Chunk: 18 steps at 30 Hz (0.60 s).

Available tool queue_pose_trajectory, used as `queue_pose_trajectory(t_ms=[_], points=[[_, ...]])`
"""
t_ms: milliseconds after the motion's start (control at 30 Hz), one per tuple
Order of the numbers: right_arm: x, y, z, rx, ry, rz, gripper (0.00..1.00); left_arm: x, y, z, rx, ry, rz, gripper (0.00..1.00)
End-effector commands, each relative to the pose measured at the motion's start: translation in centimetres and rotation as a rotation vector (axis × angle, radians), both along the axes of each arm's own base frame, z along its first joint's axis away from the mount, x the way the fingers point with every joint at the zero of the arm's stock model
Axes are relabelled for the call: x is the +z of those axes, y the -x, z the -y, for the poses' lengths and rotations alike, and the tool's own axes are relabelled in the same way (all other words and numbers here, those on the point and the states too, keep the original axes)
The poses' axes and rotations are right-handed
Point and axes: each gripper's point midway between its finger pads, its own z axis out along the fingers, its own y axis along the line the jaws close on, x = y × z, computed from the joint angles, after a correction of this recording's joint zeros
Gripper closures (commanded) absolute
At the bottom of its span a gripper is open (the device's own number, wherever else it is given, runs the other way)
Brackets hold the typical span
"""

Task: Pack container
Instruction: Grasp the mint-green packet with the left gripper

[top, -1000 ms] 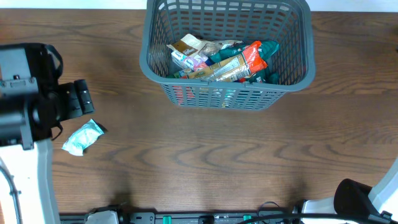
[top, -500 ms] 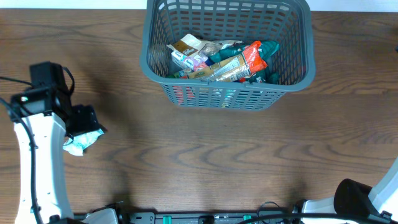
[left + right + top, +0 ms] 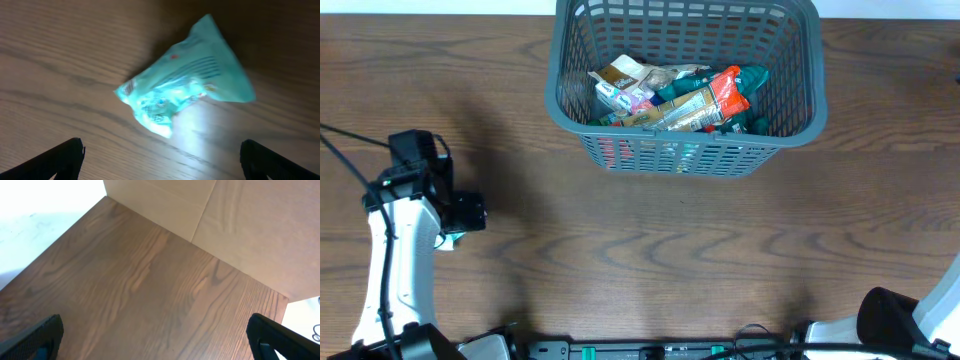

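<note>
The container (image 3: 685, 150), a dark grey slotted basket, stands at the back middle of the table and holds several snack packets (image 3: 705, 100). A light teal snack packet (image 3: 185, 95) lies flat on the wood at the left. My left gripper (image 3: 161, 147) is open and empty just above it, one finger on each side, the packet a little ahead of the tips. In the overhead view the left gripper (image 3: 460, 212) covers almost all of that packet. My right gripper (image 3: 155, 322) is open and empty over bare wood.
The right arm's base (image 3: 890, 320) sits at the front right corner. A pale board (image 3: 240, 225) rises behind the table's edge in the right wrist view. A cable runs along the left arm (image 3: 390, 270).
My left arm has swung down and to the right over the teal packet, which lay in plain sight before and is now covered in the overhead view. The basket and right arm are unchanged.
</note>
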Motion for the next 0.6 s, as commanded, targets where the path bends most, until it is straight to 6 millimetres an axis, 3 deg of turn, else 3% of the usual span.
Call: queue_pose_trajectory(t_ms=[0,200,567], points=[[0.4,0.3,0.2,-0.007,0.016,0.001,0.01,-1.3,0.3,-0.2,-0.027,0.086,-0.016,0.02],[0.4,0.3,0.2,-0.007,0.016,0.002,0.01,-2.9,-0.4,0.2,-0.033,0.258,0.027,0.02],[0.4,0.3,0.2,-0.007,0.016,0.002,0.01,-4.9,-2.1,-0.2,-0.126,0.264,0.029,0.02]])
